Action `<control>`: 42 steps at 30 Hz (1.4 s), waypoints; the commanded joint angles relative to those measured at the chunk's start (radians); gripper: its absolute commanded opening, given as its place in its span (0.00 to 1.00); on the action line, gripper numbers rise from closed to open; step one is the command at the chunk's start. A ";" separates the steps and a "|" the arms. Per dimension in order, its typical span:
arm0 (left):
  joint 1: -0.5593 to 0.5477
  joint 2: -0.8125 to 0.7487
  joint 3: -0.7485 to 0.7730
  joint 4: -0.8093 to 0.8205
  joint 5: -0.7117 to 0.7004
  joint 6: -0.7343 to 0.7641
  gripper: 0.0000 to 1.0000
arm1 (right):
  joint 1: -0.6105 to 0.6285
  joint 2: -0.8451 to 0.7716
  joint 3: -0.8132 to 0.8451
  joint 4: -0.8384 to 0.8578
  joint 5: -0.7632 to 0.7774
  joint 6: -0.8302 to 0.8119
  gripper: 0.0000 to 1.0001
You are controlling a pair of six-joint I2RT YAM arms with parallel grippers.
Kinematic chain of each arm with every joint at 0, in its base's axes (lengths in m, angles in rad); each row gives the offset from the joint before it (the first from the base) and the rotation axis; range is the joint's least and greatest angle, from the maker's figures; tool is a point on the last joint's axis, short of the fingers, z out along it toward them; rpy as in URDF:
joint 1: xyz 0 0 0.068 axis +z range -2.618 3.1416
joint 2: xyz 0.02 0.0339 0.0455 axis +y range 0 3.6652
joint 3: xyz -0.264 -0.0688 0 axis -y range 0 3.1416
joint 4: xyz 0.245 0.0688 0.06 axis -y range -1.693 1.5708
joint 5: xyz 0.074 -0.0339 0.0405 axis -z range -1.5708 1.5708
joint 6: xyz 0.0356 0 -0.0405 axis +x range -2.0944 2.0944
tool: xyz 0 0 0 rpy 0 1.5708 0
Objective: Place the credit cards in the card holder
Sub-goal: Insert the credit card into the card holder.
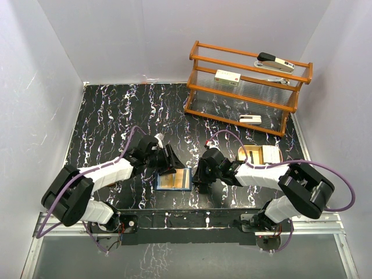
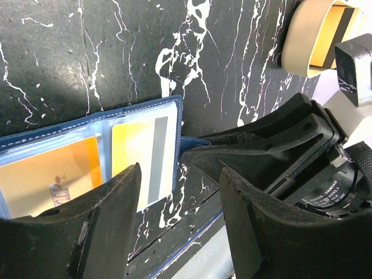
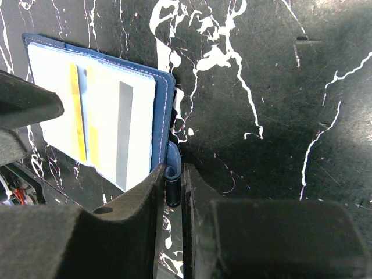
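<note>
Quick notes for you: your card holder (image 1: 174, 181) lies open and flat on the black marbled table (image 1: 110, 116), at about 6 o'clock on the table in the top view, between the two grippers. Its outside is dark navy with pale stitching along the rim. Inside are clear-fronted pockets over tan-orange. The credit cards (image 3: 125, 133) sit in those pockets. The right wrist view shows one pale card with a grey stripe, and another with a yellow stripe at its 9 o'clock. The left wrist view shows an orange card deeper in, its small print too blurred to read. You can't tell whether the grey-stripe card is fully seated. Your right gripper (image 3: 173, 192) has its jaws nearly together, pinching the small navy snap tab (image 3: 172, 165) that sticks out of the holder's 3 o'clock edge in the top view. Your left gripper (image 2: 180, 192) has its jaws apart with nothing between them. It hangs low at the holder's 12 o'clock side in the top view. One finger (image 2: 113, 215) is right over the end of the grey-stripe card, and you can't tell whether it touches. A beige tray (image 1: 274, 154) sits at 2 o'clock from the holder, well apart, with a flat yellow-and-dark piece in it. A wooden rack (image 1: 247, 87) stands far back at 1 o'clock, with white devices (image 1: 227, 75) on its shelves.
</note>
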 commanded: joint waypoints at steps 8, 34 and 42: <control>-0.002 0.004 0.014 -0.126 0.018 0.072 0.56 | 0.001 -0.020 -0.013 -0.059 0.045 -0.021 0.14; -0.052 0.055 -0.028 0.071 0.031 -0.122 0.49 | 0.002 0.003 -0.037 -0.018 0.077 -0.003 0.10; -0.053 0.034 0.033 -0.044 0.010 -0.071 0.54 | 0.001 -0.051 -0.029 -0.094 0.127 0.003 0.14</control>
